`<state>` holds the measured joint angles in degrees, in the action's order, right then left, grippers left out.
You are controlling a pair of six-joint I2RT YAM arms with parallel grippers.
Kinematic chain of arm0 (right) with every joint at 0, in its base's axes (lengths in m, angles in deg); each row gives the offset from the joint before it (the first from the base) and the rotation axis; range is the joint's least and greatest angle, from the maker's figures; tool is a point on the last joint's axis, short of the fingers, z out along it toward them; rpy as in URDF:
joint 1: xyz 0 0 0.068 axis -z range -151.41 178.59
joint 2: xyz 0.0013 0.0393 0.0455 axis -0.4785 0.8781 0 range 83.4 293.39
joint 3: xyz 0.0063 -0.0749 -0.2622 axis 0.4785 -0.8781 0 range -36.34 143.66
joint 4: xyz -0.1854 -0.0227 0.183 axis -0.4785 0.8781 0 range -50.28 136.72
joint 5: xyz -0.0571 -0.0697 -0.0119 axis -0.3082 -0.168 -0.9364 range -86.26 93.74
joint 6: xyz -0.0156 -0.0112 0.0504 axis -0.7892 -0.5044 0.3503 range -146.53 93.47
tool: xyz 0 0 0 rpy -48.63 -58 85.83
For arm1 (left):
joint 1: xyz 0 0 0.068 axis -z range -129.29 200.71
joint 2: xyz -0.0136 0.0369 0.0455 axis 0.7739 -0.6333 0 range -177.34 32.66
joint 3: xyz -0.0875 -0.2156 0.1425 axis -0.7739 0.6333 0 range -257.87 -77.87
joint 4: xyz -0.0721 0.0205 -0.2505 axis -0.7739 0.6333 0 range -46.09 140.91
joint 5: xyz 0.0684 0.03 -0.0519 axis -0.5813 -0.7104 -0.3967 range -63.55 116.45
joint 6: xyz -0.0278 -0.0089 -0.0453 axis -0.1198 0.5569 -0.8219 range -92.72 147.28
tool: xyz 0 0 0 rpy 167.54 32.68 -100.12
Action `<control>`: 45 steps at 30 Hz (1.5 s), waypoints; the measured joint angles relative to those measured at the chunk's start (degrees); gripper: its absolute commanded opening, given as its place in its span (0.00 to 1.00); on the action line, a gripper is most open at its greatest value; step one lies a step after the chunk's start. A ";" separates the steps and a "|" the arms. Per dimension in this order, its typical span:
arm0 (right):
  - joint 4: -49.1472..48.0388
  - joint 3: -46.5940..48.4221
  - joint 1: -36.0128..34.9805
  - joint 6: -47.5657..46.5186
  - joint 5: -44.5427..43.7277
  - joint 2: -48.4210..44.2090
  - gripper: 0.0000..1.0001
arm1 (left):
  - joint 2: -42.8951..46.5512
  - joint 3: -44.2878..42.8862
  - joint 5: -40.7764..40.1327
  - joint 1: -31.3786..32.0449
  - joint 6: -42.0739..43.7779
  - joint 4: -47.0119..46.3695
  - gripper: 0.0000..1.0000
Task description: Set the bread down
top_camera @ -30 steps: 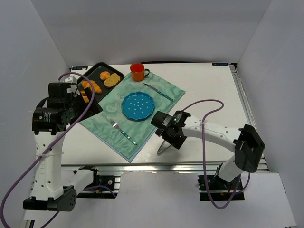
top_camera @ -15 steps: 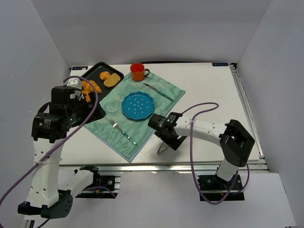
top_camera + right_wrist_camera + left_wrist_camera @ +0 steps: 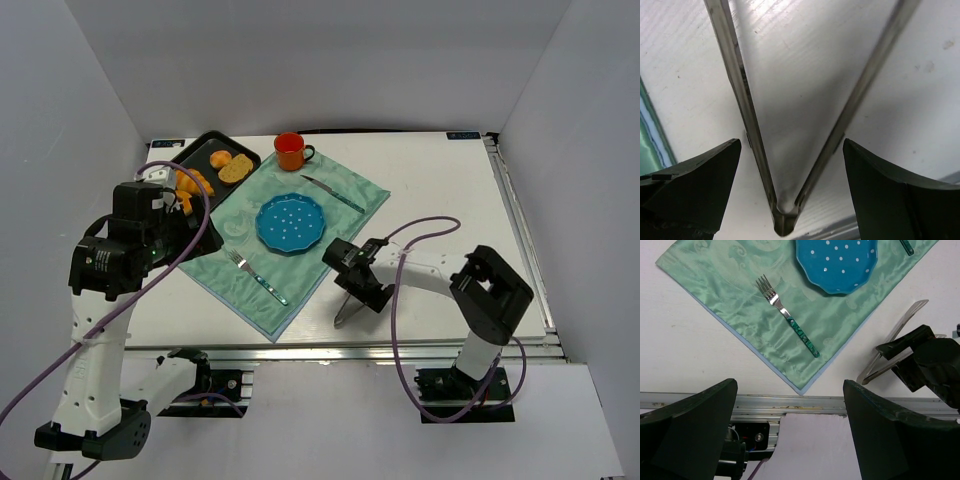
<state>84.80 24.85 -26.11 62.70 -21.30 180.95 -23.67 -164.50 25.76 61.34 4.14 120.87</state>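
The croissant (image 3: 190, 184) lies in the black tray (image 3: 205, 145) at the back left, partly hidden behind my left arm. The blue dotted plate (image 3: 290, 222) sits on the green placemat and also shows in the left wrist view (image 3: 836, 265). My left gripper (image 3: 170, 236) hangs high over the mat's left side, open and empty (image 3: 790, 385). My right gripper (image 3: 357, 288) is low over the metal tongs (image 3: 342, 311) on the bare table, open, with the tongs' hinge (image 3: 784, 220) between its fingers (image 3: 695, 185). Neither gripper holds anything.
A donut (image 3: 220, 158) and a toast slice (image 3: 237, 170) share the tray. A red cup (image 3: 291, 151) stands on the back corner of the green placemat (image 3: 215, 262). A fork (image 3: 258, 278) and a knife (image 3: 333, 193) lie on the mat. The table's metal front rail (image 3: 790, 404) is close below.
My left arm has shifted slightly at the same height. My right arm's elbow has drawn in to the left and its gripper has shifted slightly over the tongs.
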 measured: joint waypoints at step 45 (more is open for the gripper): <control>15.41 22.36 -1.25 -19.65 -3.28 -12.04 0.48 | -7.39 -8.35 -1.27 1.11 0.11 0.85 0.98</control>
<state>100.21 47.21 -27.36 43.05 -24.57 168.91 -31.06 -172.85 24.49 62.46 4.25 121.73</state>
